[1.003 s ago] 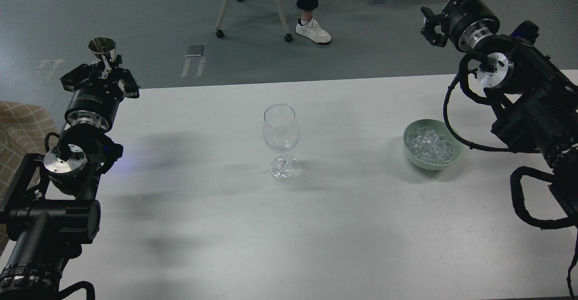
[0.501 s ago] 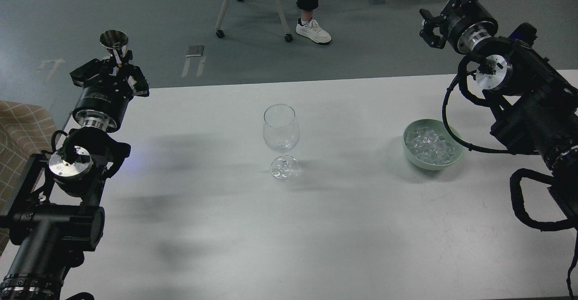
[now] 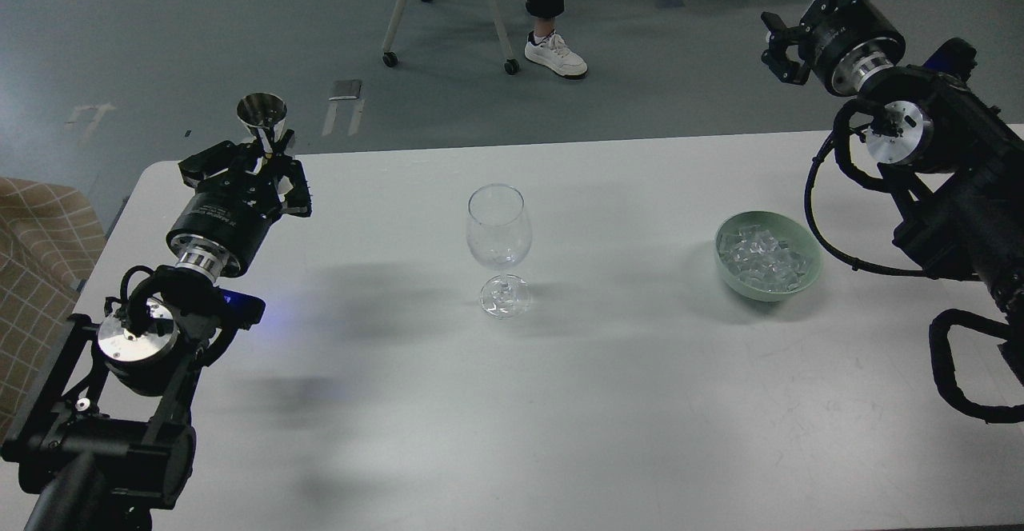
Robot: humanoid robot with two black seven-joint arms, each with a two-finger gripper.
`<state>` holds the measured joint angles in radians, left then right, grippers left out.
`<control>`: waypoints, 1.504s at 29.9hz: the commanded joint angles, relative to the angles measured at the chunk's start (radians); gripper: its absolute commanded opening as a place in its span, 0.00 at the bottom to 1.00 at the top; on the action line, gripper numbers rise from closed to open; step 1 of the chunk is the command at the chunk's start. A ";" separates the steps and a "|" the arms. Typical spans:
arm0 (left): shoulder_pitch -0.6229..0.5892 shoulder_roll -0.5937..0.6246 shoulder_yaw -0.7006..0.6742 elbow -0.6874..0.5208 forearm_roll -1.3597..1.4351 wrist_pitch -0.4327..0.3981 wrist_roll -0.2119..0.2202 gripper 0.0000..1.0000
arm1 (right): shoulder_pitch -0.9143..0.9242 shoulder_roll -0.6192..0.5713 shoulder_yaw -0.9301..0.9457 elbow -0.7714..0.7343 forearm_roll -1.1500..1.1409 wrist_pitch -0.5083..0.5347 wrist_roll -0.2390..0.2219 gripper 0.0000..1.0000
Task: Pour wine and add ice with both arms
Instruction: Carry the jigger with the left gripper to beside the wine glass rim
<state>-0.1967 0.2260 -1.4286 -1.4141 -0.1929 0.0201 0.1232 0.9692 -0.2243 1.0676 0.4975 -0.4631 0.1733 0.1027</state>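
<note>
My left gripper (image 3: 266,153) is shut on the stem of a small shiny metal cup (image 3: 262,112), held upright over the table's far left corner, well left of the glass. No wine can be made out in the cup. An upright clear wine glass (image 3: 498,227) stands mid-table and looks empty. The ice (image 3: 758,257) fills a pale green bowl (image 3: 806,272) to the right of the glass. My right gripper (image 3: 812,11) is raised past the table's far right edge, above and behind the bowl. It is wide open, with its two fingers plainly apart.
The white table (image 3: 560,403) ends at a far edge just behind the glass. Beyond it is grey floor with a wheeled chair (image 3: 448,3) and a person's leg and white shoe (image 3: 554,53). A tan checked cloth (image 3: 40,235) lies at the left.
My left arm has swung right and inward over the table corner, carrying the metal cup closer to the glass. My right arm has shifted slightly right. Glass and bowl have not moved.
</note>
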 commanded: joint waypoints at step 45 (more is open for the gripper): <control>0.008 -0.114 0.163 -0.194 0.095 0.139 0.096 0.00 | -0.035 -0.026 0.002 0.001 0.001 -0.003 0.002 1.00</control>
<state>-0.1879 0.1136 -1.2656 -1.6077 -0.0992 0.1547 0.2250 0.9357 -0.2470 1.0704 0.4986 -0.4627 0.1702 0.1037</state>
